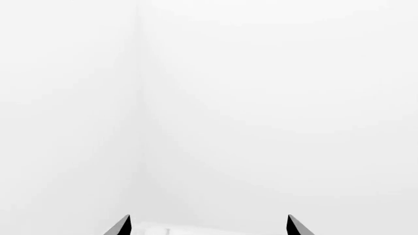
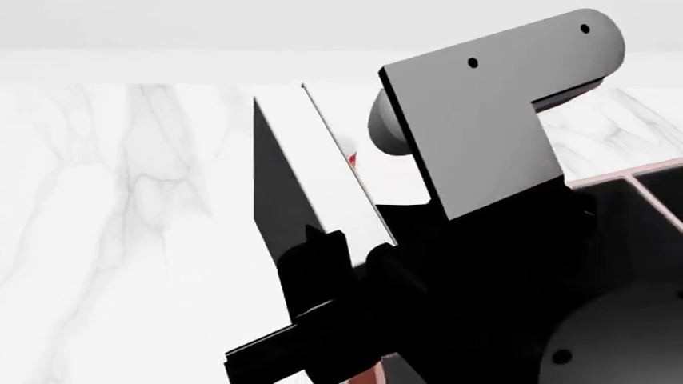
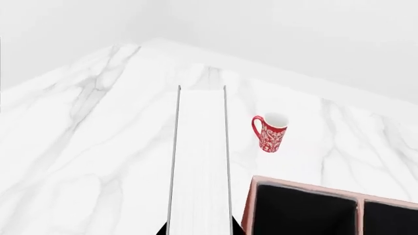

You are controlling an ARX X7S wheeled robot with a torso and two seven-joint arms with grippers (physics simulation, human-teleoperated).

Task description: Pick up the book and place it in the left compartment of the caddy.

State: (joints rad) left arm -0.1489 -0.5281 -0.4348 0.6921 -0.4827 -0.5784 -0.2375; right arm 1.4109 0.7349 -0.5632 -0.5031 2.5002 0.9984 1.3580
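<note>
One caddy [image 3: 307, 188] is showing two black-lined sections, both holding nothing, and one red mug [image 3: 269, 132] is standing upright beyond it on the white marble table [image 3: 85, 147]. The right gripper [image 2: 320, 264] is clamping the one book [image 3: 201, 161] aloft beside the caddy. The left gripper [image 1: 209, 226] is hanging with fingers apart, facing blank white walls.

Book [image 3: 201, 161] left of caddy [image 3: 307, 188]

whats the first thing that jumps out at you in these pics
The book held up in the right gripper, black cover and white page edges filling the middle of the head view. Behind it on the marble table stands a red patterned mug, and the caddy with its black interior sits beside the book.
</note>
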